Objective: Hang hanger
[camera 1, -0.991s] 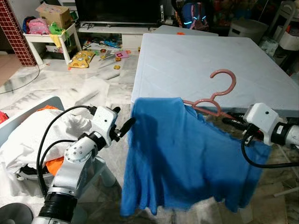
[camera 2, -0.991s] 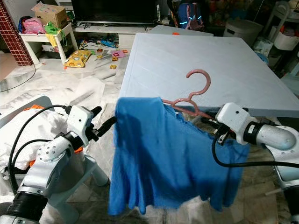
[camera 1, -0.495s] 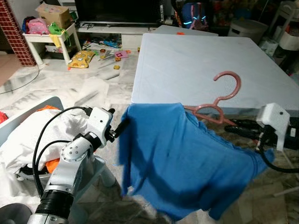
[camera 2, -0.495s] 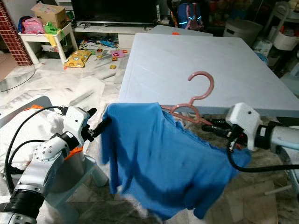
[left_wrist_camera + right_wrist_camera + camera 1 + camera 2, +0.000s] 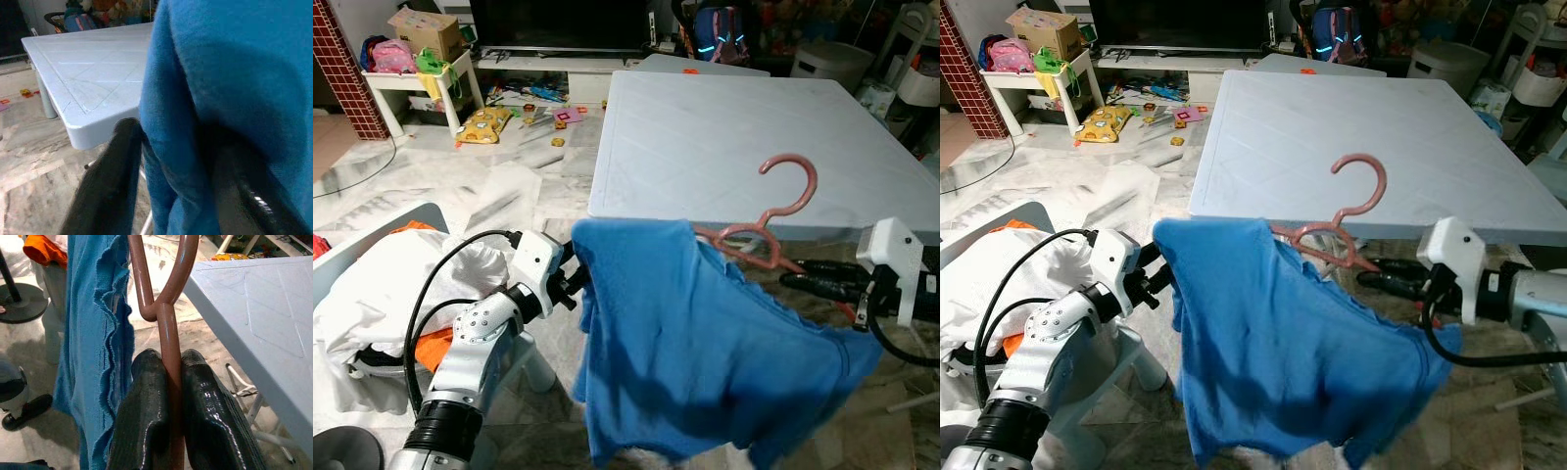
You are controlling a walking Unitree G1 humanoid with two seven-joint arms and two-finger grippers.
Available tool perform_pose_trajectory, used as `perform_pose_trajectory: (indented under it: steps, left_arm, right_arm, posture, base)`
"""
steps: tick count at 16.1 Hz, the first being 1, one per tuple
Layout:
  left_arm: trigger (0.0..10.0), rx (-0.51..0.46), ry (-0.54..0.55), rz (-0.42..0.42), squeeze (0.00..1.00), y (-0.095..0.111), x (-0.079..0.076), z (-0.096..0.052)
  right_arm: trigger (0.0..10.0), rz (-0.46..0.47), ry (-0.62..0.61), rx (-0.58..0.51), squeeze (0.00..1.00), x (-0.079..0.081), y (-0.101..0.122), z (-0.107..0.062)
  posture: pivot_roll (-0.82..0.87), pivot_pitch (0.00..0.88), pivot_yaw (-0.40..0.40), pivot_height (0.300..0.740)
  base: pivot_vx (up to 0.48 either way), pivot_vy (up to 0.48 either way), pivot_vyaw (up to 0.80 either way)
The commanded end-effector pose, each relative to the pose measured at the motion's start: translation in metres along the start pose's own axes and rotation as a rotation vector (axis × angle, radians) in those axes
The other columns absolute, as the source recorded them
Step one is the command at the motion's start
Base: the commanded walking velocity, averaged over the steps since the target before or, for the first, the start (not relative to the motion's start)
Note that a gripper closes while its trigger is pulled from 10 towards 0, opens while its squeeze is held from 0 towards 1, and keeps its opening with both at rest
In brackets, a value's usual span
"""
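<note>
A pink hanger (image 5: 773, 211) is held out in front of the near edge of the pale blue table (image 5: 724, 117), hook up. A blue shirt (image 5: 705, 343) hangs on it, crumpled and slanting down to the right. My right gripper (image 5: 803, 279) is shut on the hanger's right arm. In the right wrist view, its fingers (image 5: 146, 396) pinch the pink bar (image 5: 166, 328). My left gripper (image 5: 576, 279) is at the shirt's left shoulder. In the left wrist view, blue cloth (image 5: 220, 73) lies between its fingers (image 5: 115, 176).
A light basket (image 5: 382, 284) heaped with white and orange laundry stands at my left. Toys (image 5: 489, 122) litter the floor beyond, near a small white table (image 5: 411, 78). Bins and shelves crowd the back right.
My left gripper has closed in on the shirt's left shoulder. The right gripper has carried the hanger a little right and lower, and the shirt has swung and bunched.
</note>
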State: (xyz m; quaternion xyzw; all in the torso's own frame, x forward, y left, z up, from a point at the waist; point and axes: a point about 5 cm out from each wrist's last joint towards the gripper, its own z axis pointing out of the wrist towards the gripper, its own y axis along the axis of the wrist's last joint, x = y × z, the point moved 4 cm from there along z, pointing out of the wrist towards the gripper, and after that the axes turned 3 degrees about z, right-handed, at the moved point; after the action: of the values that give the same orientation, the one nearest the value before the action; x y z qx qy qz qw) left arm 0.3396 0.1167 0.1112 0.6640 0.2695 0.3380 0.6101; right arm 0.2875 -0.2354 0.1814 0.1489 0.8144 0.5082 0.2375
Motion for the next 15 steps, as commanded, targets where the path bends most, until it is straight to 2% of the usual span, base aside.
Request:
perform_pose_trajectory:
  steps: [1, 5, 6, 10, 12, 14, 15]
  left_arm:
    - [0.0, -0.011, 0.011, -0.007, 0.00, 0.001, 0.003, 0.000]
    - [0.0, -0.042, 0.170, -0.048, 0.00, 0.005, 0.028, -0.004]
    - [0.0, -0.061, 0.240, -0.061, 0.00, 0.009, 0.039, -0.006]
    - [0.0, -0.087, 0.310, -0.068, 0.00, 0.014, 0.052, -0.010]
    - [0.0, -0.085, 0.357, -0.065, 0.00, 0.013, 0.059, -0.014]
    - [0.0, -0.074, 0.397, -0.060, 0.00, 0.009, 0.063, -0.022]
    - [0.0, -0.058, 0.460, -0.053, 0.00, 0.005, 0.071, -0.031]
  right_arm:
    - [0.0, -0.035, -0.008, -0.030, 0.00, -0.002, 0.012, -0.007]
    - [0.0, -0.018, -0.006, -0.020, 0.00, 0.002, 0.005, -0.003]
    - [0.0, -0.023, 0.008, -0.008, 0.00, 0.006, 0.003, -0.002]
    - [0.0, -0.033, 0.001, 0.017, 0.00, 0.004, -0.002, -0.003]
    - [0.0, -0.046, -0.036, 0.033, 0.00, -0.002, -0.005, -0.005]
    - [0.0, -0.056, -0.051, 0.050, 0.00, -0.003, -0.009, -0.004]
    - [0.0, -0.076, -0.098, 0.086, 0.00, -0.009, -0.015, -0.004]
  posture:
    - [-0.21, 0.000, -0.024, 0.740]
    - [-0.21, 0.000, -0.024, 0.740]
    - [-0.21, 0.000, -0.024, 0.740]
    - [-0.21, 0.000, -0.028, 0.740]
    - [-0.21, 0.000, -0.027, 0.740]
    - [-0.20, 0.000, -0.029, 0.740]
    - [-0.20, 0.000, -0.030, 0.740]
  base:
    - [0.000, 0.000, 0.00]
    - [0.000, 0.000, 0.00]
    - [0.000, 0.000, 0.00]
    - [0.000, 0.000, 0.00]
    - [0.000, 0.000, 0.00]
    - [0.000, 0.000, 0.00]
    - [0.000, 0.000, 0.00]
